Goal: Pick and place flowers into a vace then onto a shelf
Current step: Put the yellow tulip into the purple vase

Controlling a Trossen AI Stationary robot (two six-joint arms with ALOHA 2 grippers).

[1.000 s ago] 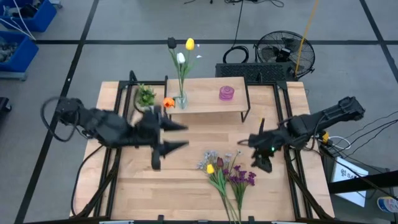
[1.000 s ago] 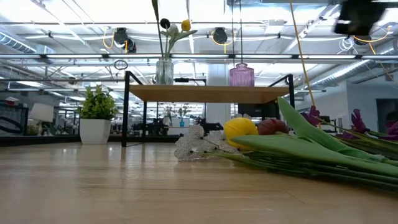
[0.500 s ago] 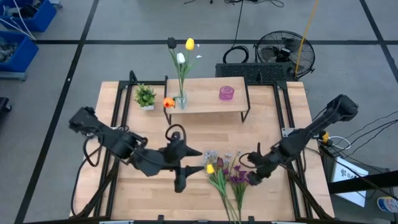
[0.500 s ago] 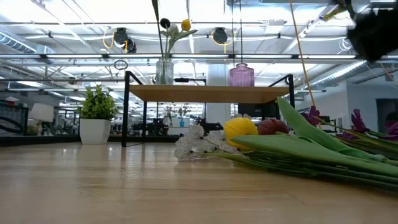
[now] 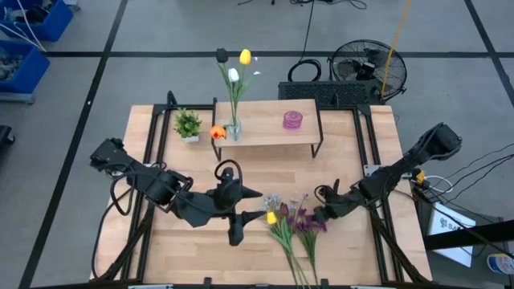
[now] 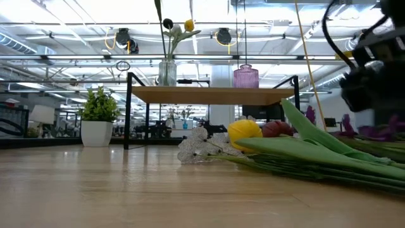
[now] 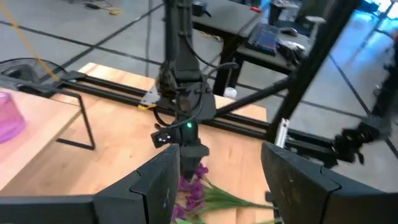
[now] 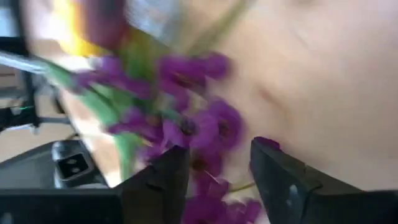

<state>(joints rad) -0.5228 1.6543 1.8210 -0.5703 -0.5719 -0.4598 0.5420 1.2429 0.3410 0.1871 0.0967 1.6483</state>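
Landmark: low light-wood shelf on thin black legs [image 5: 269, 131], at the table's back.
Loose flowers [image 5: 291, 229]: purple blooms, yellow tulip, pale sprays, lying in front of shelf.
Right gripper [image 5: 316, 217]: fingers parted around purple blooms [image 8: 186, 130].
Left gripper [image 5: 255, 205]: spread wide, empty, beside the flowers.
Clear glass vase [image 5: 234, 128]: on the shelf, holding tulips.

I'm working in a robotics lab or industrial workshop — a big open hall with a grey concrete floor [image 5: 161, 32] marked by dark tape lines. Blue storage bins [image 5: 24, 32] sit in one corner, a floor fan [image 5: 368, 66] and loose cables [image 5: 309, 64] lie behind the wooden surface [image 5: 177, 241], and overhead I see exposed pipes and ducts [image 6: 76, 57] — with workstations beyond.
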